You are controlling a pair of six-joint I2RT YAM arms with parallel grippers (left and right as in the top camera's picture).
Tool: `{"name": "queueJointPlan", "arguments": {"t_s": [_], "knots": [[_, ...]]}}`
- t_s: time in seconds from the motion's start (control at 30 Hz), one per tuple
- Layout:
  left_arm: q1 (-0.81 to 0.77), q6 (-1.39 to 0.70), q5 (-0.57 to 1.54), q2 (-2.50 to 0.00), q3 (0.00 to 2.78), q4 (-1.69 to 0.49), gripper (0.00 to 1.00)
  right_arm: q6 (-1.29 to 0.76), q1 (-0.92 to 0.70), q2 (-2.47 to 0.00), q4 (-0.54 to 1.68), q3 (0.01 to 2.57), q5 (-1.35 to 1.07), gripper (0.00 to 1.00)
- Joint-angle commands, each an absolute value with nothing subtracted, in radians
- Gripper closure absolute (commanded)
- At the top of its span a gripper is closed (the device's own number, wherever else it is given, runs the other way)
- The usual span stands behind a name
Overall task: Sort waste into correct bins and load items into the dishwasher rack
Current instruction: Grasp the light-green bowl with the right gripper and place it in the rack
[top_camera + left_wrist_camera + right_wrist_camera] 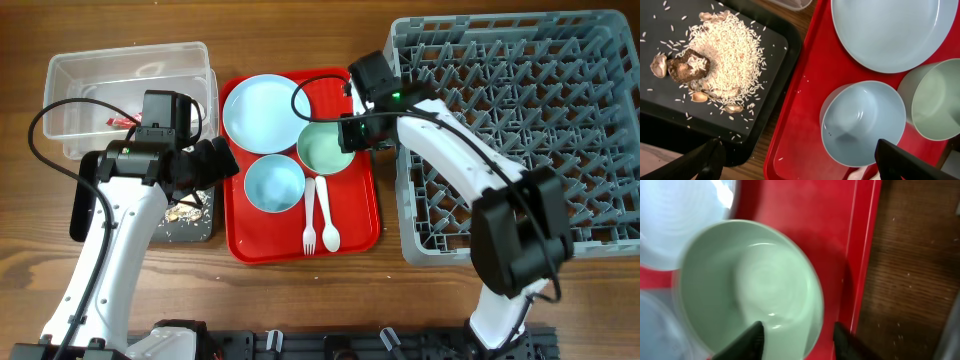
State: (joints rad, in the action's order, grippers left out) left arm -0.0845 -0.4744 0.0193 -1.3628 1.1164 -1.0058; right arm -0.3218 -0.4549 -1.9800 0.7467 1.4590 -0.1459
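Observation:
The mint-green bowl [325, 148] stands on the red serving tray, next to the light-blue plate [262, 110] and the light-blue bowl [273, 184]. The white fork [310, 215] and spoon [328, 215] lie in front of them. My right gripper [800, 340] is closing and straddles the mint-green bowl's [750, 285] right rim, one finger inside and one outside. My left gripper [805, 167] is open and empty above the edge between the black tray [670, 115] and the red tray. Food scraps [715, 60] lie in the black tray. The red wrapper [122, 121] lies in the clear tub [130, 65]. The tissue and yellow cup are out of view.
The grey dishwasher rack [520, 120] fills the right side, close to the red serving tray [355, 215]. The clear tub stands at the back left, with the black tray [195, 230] in front of it under my left arm. A strip of bare wood separates the red tray from the rack.

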Motion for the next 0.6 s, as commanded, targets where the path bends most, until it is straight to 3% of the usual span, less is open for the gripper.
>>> {"name": "queueJointPlan", "arguments": {"t_s": [0.0,0.1,0.13,0.3,0.4,0.57], "knots": [[-0.079,-0.487,0.002,-1.356,1.119,-1.003,0.03,-0.386,-0.455,-2.062,0.741,1.464,-0.117,0.69],[-0.079,-0.487,0.002,-1.356,1.119,-1.003,0.03,-0.423,-0.455,-2.066,0.741,1.465,-0.041,0.94],[-0.079,-0.487,0.002,-1.356,1.119,-1.003,0.03,-0.422,-0.454,-2.054,0.742,1.47,-0.025,0.96],[-0.079,-0.487,0.002,-1.356,1.119,-1.003,0.04,-0.391,-0.402,-1.819,0.711,1.543,0.18,0.96],[-0.079,-0.487,0.002,-1.356,1.119,-0.999,0.04,-0.184,-0.362,-1.682,0.551,1.543,0.478,0.96],[-0.079,-0.487,0.002,-1.356,1.119,-0.988,0.04,0.332,-0.288,-1.721,0.281,1.543,0.785,0.96]]}}
